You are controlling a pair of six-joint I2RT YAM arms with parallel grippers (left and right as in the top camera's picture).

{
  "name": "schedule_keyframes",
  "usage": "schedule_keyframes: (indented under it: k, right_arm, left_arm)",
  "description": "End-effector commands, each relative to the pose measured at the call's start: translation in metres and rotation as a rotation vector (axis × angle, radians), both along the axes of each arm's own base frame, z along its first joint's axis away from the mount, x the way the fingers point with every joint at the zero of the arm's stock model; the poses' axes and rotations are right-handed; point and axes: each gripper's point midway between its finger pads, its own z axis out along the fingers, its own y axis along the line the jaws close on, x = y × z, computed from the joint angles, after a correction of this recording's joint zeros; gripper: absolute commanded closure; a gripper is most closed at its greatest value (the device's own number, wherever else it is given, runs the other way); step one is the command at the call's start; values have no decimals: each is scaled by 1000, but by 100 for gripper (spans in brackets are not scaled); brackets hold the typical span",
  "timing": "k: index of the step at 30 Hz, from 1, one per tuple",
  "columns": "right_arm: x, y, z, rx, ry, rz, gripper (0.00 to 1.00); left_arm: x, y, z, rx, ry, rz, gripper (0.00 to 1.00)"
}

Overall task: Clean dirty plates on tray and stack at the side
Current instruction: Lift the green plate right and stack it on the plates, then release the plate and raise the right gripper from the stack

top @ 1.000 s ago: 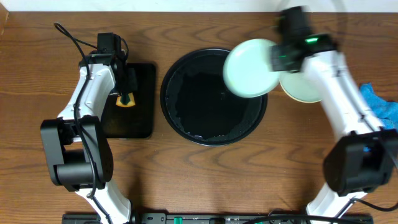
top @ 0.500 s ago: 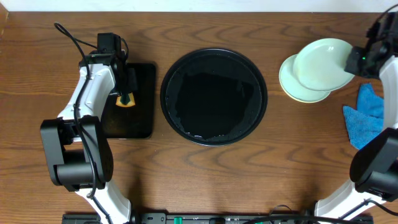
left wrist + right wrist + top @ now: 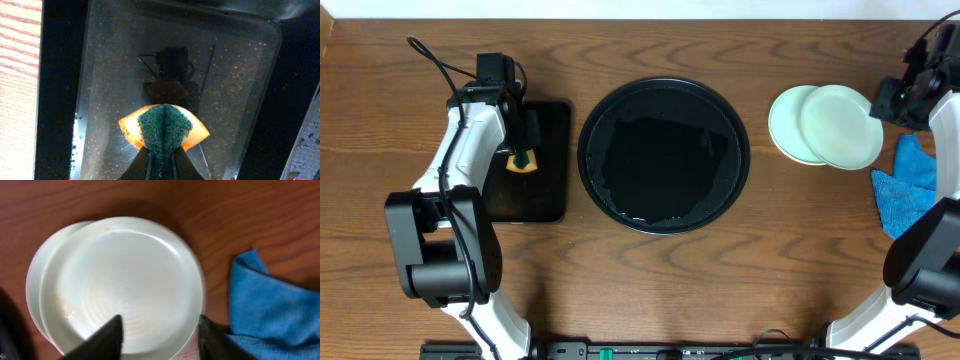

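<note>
On the left, the left gripper point(image 3: 523, 152) is over the small tray point(image 3: 548, 195), which lies just left of the round tray point(image 3: 665, 150) with a narrow strip of bare wood between them. From overhead the sponge point(image 3: 523, 161) is only a speck of orange and green under the arm. The left wrist view shows more: the left gripper point(image 3: 162, 159) is clamped on the sponge point(image 3: 164, 126), folded so the green scouring face bulges up between two orange flaps. Below it the small tray point(image 3: 115, 60) has a glossy, speckled floor that mirrors the arm as a dark shape. Whether the sponge touches that floor cannot be told

The round tray sits mid-table, its dark floor shiny in patches, with open wood ahead of it and behind it

A wider band of table separates it from the plates point(image 3: 825, 126) on the right: the top plate point(image 3: 842, 126) lies shifted right on the lower plate point(image 3: 786, 125), leaving a crescent of it showing. The right wrist view adds faint brownish marks on the top plate point(image 3: 125, 285) and the lower plate point(image 3: 33, 282) peeking out at left. The right gripper point(image 3: 157, 335) has its fingers point(image 3: 107, 334) apart, in the air above the top plate, having let it go; overhead, the right gripper point(image 3: 886, 98) sits at that plate's right edge

The cloth point(image 3: 910, 190) lies just beside the plates, reaching the frame's right edge; in the wrist view the cloth point(image 3: 270, 310) leaves a thin gap of wood
</note>
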Motion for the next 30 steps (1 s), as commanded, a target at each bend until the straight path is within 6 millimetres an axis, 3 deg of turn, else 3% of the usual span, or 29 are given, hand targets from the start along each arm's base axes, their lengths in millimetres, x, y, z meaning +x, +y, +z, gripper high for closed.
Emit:
schedule_keyframes:
  k: [1,7,11,15,21,26,30]
  right_arm:
    - [0,21,-23,97,30,46,45]
    - [5,54,-34,207,39,120,44]
    - [6,59,-36,145,60,128,50]
    - [6,64,-45,94,78,127,63]
    - [2,79,-78,93,77,135,61]
    - [2,90,-94,97,56,147,68]
    - [9,125,-91,195,16,229,73]
  left_arm:
    - [-3,3,-3,8,13,-7,92]
    - [-3,3,-2,8,13,-7,92]
    - [-3,3,-2,8,14,-7,92]
    - [-4,3,-3,8,17,-7,92]
    - [-5,3,-3,8,19,-7,92]
    - [-5,3,-3,8,21,-7,92]
    - [-5,3,-3,8,21,-7,92]
